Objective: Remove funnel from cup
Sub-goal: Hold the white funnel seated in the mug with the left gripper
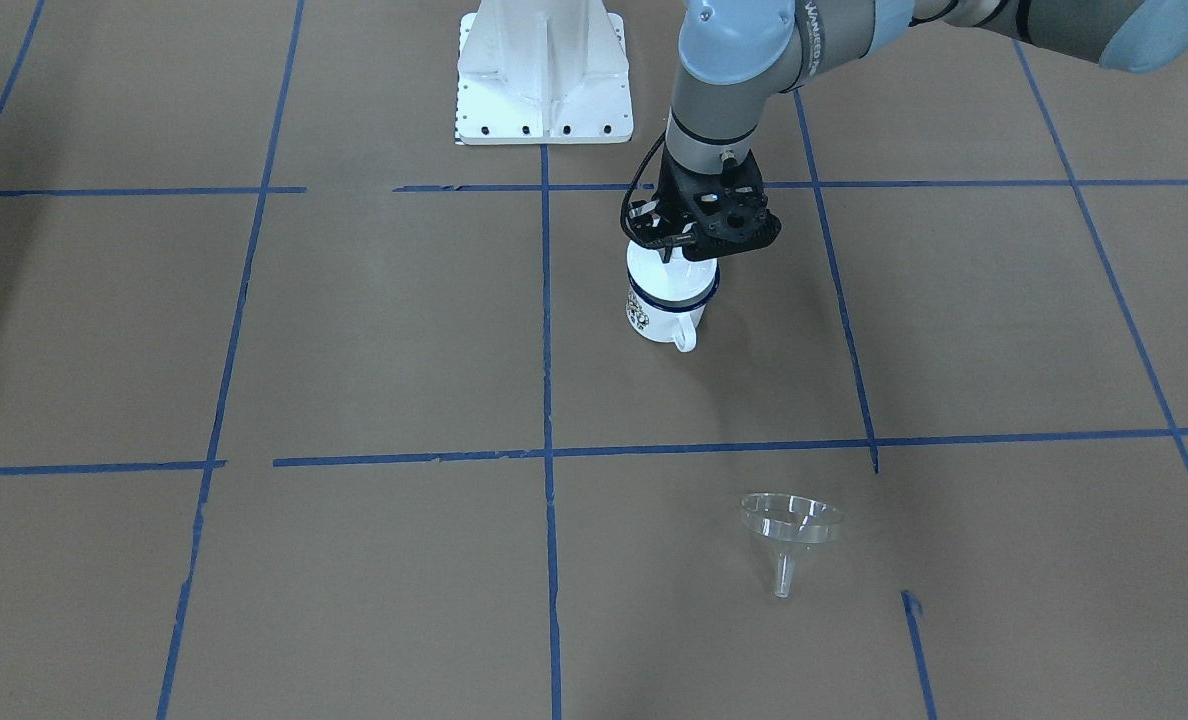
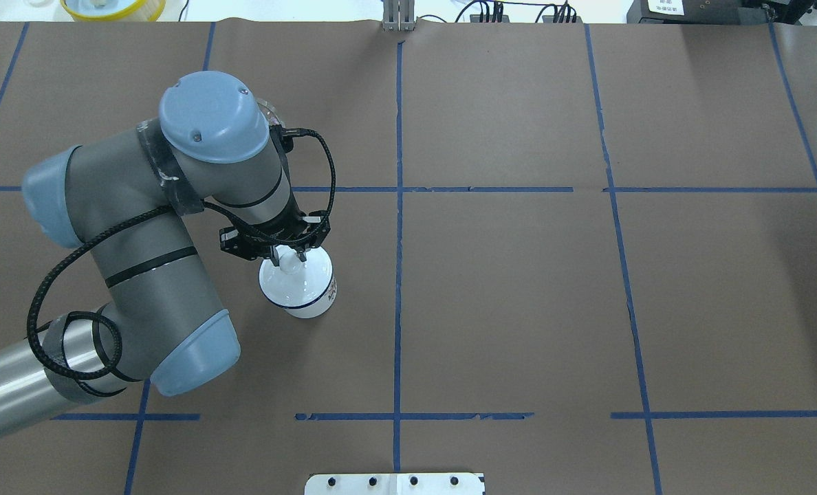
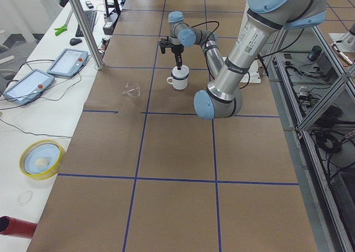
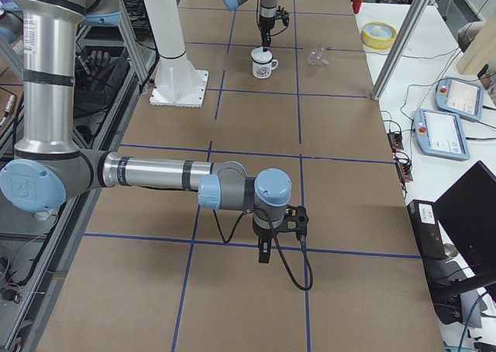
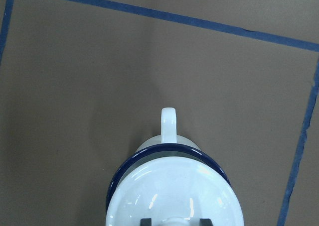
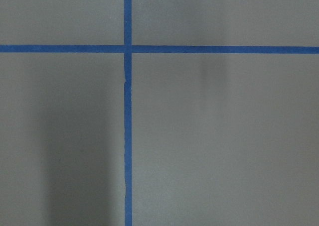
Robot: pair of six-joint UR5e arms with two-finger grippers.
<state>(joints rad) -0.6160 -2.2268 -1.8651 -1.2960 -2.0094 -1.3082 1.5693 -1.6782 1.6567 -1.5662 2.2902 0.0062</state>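
The white mug (image 1: 662, 318) with a dark blue rim stands upright on the brown table, handle toward the operators' side. A white domed lid (image 2: 307, 278) sits on it. My left gripper (image 2: 286, 258) hangs straight over the lid. In the left wrist view its fingers (image 5: 146, 221) stand either side of the knob and grip it. The clear funnel (image 1: 789, 528) lies on its side on the table, well apart from the mug. My right gripper (image 4: 263, 253) hovers over bare table far from both; I cannot tell its state.
The white robot base (image 1: 544, 80) stands behind the mug. A yellow bowl (image 3: 39, 159) and control tablets (image 3: 66, 62) lie on the side bench past the table's edge. Blue tape lines (image 1: 546, 400) cross the brown table.
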